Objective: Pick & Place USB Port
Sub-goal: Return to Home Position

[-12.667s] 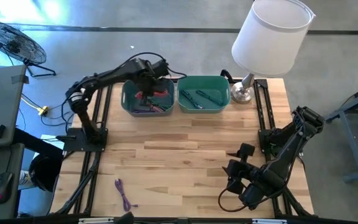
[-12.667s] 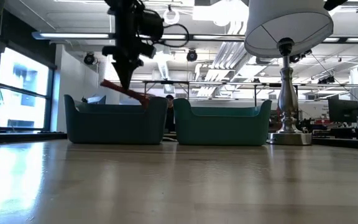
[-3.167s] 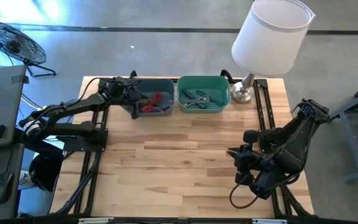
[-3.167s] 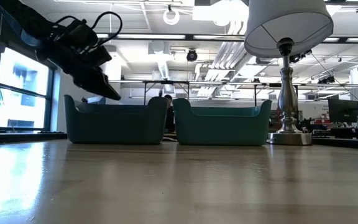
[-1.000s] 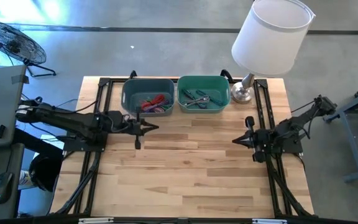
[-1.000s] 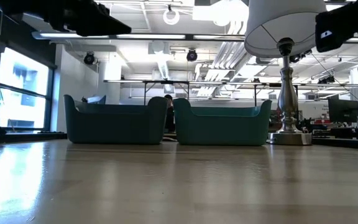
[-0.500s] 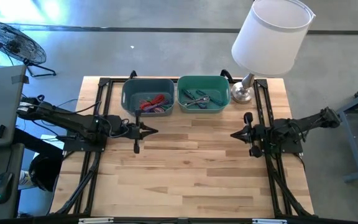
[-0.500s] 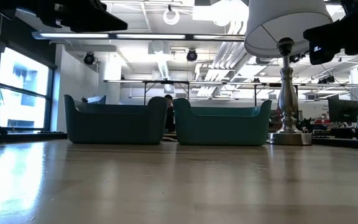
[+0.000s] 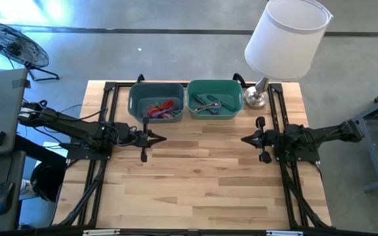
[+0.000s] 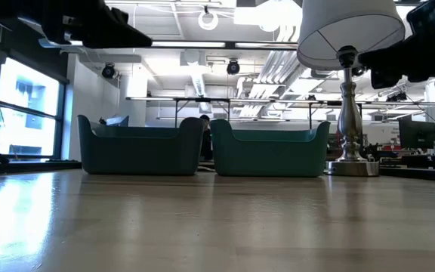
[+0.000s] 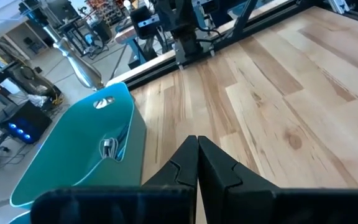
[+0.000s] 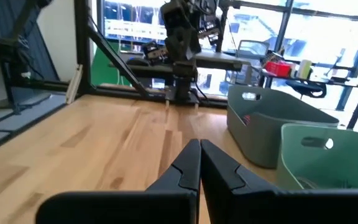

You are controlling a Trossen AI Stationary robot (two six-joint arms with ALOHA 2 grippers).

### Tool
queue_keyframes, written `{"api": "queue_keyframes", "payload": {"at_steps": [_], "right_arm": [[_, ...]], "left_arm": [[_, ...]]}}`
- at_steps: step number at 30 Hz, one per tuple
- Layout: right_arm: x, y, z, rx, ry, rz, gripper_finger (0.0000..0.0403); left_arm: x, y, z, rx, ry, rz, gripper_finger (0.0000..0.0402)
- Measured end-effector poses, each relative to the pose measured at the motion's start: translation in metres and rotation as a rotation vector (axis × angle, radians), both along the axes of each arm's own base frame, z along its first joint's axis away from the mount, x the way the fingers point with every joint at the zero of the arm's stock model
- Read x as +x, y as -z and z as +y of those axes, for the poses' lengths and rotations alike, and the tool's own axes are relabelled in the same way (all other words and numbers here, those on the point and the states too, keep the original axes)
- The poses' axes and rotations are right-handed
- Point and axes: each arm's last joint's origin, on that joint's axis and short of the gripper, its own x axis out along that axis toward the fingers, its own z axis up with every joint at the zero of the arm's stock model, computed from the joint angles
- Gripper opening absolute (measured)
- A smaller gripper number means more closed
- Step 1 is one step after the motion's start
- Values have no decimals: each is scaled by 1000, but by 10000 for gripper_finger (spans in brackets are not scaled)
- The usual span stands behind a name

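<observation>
Two bins stand at the table's far edge. The grey-blue bin holds red and purple cables. The green bin holds dark and silver cables. I cannot tell a USB port apart among them. My left gripper is shut, level above the wood just near of the grey-blue bin, pointing toward the table's right. My right gripper is shut, level, near of the green bin's right end, pointing toward the table's left. Nothing is between either pair of fingers.
A lamp with a white shade stands on a metal base at the far right corner, beside the green bin. Black arm frames run along both sides. Bare wood fills the middle and near part.
My right gripper has drifted a little toward the table's far and left edges while its arm stretched out flatter. It has shut. My left arm has drawn back from the grey-blue bin.
</observation>
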Motion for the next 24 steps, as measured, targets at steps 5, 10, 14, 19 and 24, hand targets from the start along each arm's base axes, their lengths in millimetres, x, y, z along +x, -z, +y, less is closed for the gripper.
{"api": "queue_keyframes", "payload": {"at_steps": [5,10,14,19,24], "right_arm": [[1,2,-6,18,2,9,0],[1,3,-11,14,12,13,0],[1,5,-14,30,47,39,0],[1,7,-14,54,54,59,0],[1,7,-14,54,54,59,0]], "left_arm": [[0,2,0,14,3,9,0],[0,2,-1,39,42,13,0],[0,2,-2,60,86,17,0],[0,3,-2,107,109,25,0],[-10,11,0,158,110,9,0]]}}
